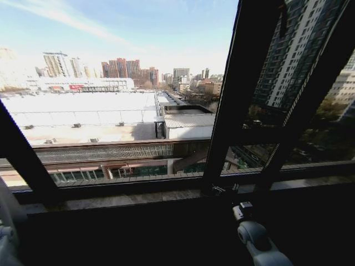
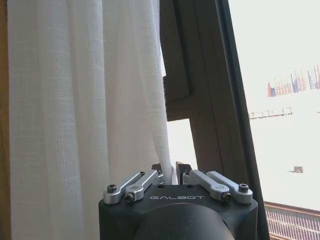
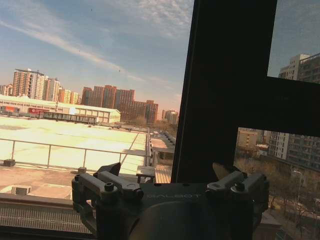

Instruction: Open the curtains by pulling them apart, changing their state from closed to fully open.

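Note:
In the left wrist view the curtains (image 2: pixel 85 115) hang as a sheer white pleated panel beside the dark window frame. My left gripper (image 2: pixel 169 168) is shut on the panel's free edge, and the fabric runs down between its two close-set fingertips. My right gripper (image 3: pixel 166 172) stands open in front of a dark window frame bar (image 3: pixel 225 85), with nothing between its wide-spread fingers (image 3: pixel 111 170). In the head view my right arm (image 1: pixel 258 237) reaches up toward the sill from the lower right, and part of my left arm (image 1: pixel 6 233) sits at the lower left edge.
The glass in the head view is uncovered, with rooftops and towers outside. Dark frame bars (image 1: pixel 233 94) cross the window, and one slants at the left (image 1: pixel 25 158). A stone sill (image 1: pixel 138 198) runs below the glass, with a dark wall under it.

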Controlling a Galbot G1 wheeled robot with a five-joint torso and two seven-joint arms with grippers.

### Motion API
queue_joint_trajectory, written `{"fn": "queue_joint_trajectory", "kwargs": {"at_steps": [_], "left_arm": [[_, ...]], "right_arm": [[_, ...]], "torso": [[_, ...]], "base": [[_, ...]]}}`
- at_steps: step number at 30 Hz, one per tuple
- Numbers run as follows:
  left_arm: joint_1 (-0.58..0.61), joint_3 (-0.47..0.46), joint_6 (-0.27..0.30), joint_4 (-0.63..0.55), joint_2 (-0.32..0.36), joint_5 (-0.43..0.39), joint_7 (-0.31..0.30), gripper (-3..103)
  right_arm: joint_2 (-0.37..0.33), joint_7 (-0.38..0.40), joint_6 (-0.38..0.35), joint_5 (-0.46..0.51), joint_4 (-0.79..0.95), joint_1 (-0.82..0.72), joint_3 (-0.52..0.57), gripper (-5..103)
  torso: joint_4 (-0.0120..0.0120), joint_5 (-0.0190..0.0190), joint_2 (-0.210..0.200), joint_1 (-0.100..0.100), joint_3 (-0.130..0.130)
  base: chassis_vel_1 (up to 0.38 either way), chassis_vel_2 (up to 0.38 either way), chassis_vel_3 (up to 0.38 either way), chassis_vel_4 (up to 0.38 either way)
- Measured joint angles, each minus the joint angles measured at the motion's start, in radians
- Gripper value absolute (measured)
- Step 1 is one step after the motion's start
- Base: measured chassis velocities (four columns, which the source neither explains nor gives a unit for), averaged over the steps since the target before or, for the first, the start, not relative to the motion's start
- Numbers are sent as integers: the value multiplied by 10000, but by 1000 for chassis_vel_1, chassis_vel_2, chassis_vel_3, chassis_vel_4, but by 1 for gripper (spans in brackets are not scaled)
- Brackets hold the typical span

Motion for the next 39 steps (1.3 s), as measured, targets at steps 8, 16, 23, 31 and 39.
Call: {"fn": "queue_joint_trajectory", "kwargs": {"at_steps": [8, 16, 23, 31, 39], "left_arm": [[726, 561, 164, -1731, -1202, 685, -237, 36], [1365, 1242, -57, -3319, -2267, 1609, -355, 69], [2038, 1553, -1195, -4120, -2473, 508, 1941, 95], [2695, 1200, -807, -5155, -3079, -1283, 4289, 99], [2833, 1142, 340, -5605, -3351, -1638, 3133, 100]], "right_arm": [[0, 0, 0, 0, 0, 0, 0, 100], [0, 0, -1, 0, 0, 0, 0, 100], [0, 0, 0, 0, 0, 0, 0, 100], [0, 0, 0, 0, 0, 0, 0, 100], [0, 0, 0, 0, 0, 0, 0, 100]], "torso": [[1, 0, 0, 0, 0], [0, 1, 0, 0, 0], [1, 2, 0, 0, 0], [2, 1, 1, -1, 0], [1, -1, 1, 0, 0]], "base": [[0, 0, 0, 0], [0, 0, 0, 0], [0, 0, 0, 0], [0, 0, 0, 0], [0, 0, 0, 0]]}}
